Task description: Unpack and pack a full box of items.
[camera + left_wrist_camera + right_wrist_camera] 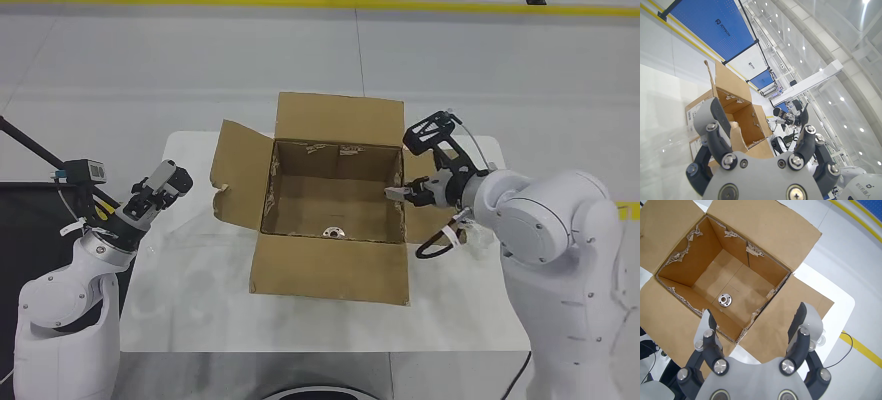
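The right gripper hangs over the right rim of the box, jaws apart and empty; the left gripper, also apart and empty, sits well off the box's left side. A small metal disc lies flat on the box floor near the front wall. Likely trouble: the box is deep, so the arm may catch the rim and shove the box, and the flat disc may slip out of the grip.

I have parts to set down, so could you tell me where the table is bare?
The table is bare on the robot's side of the box, but clear plastic film lies between its left flap and the left gripper. Inside lies only a metal flange. The right side is crowded: right flap and right gripper.
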`<state>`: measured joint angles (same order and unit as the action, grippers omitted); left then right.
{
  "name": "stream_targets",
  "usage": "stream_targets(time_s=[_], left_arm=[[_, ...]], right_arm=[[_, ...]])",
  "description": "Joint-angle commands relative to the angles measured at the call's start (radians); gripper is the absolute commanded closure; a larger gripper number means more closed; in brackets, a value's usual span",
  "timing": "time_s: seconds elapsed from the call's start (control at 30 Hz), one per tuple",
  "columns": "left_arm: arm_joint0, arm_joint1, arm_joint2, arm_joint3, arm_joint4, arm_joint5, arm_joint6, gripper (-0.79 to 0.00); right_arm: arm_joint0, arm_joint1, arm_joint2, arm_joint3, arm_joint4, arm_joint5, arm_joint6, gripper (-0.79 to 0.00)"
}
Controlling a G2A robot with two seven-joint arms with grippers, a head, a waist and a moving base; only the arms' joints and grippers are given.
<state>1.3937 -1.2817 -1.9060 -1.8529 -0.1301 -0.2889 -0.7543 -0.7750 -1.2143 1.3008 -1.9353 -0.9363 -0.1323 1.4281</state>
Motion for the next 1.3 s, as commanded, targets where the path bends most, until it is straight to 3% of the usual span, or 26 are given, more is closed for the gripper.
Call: stream_targets(time_s=[0.0,0.3,0.4,0.6,0.83,1.1,1.2,1.27], left_arm=[[0.0,0.0,0.0,0.0,0.0,0.0,0.0,-0.785],[0.0,0.0,0.0,0.0,0.0,0.0,0.0,-0.785],[-0.001,0.001,0.003,-0.001,0.003,0.006,0.01,-0.785],[-0.072,0.014,0.004,0.054,0.027,0.046,0.018,-0.785],[-0.164,0.03,0.014,0.166,0.047,0.072,0.025,-0.785],[-0.164,0.03,0.014,0.166,0.047,0.072,0.025,-0.785],[-0.164,0.03,0.014,0.166,0.047,0.072,0.025,-0.785],[-0.164,0.03,0.014,0.166,0.047,0.072,0.025,-0.785]], right_arm=[[0.0,0.0,0.0,0.0,0.0,0.0,0.0,-0.785],[-0.003,0.0,-0.002,-0.001,0.002,-0.001,-0.009,-0.785],[0.007,-0.004,-0.054,0.009,-0.012,0.007,-0.038,-0.785],[0.153,-0.033,-0.227,0.114,-0.01,0.062,-0.023,-0.785],[0.382,-0.099,-0.436,0.364,0.08,0.131,0.002,-0.785],[0.528,-0.18,-0.605,0.628,0.207,0.161,0.005,-0.785],[0.555,-0.207,-0.642,0.718,0.243,0.164,-0.03,0.0],[0.569,-0.223,-0.663,0.774,0.273,0.147,-0.047,0.0]])
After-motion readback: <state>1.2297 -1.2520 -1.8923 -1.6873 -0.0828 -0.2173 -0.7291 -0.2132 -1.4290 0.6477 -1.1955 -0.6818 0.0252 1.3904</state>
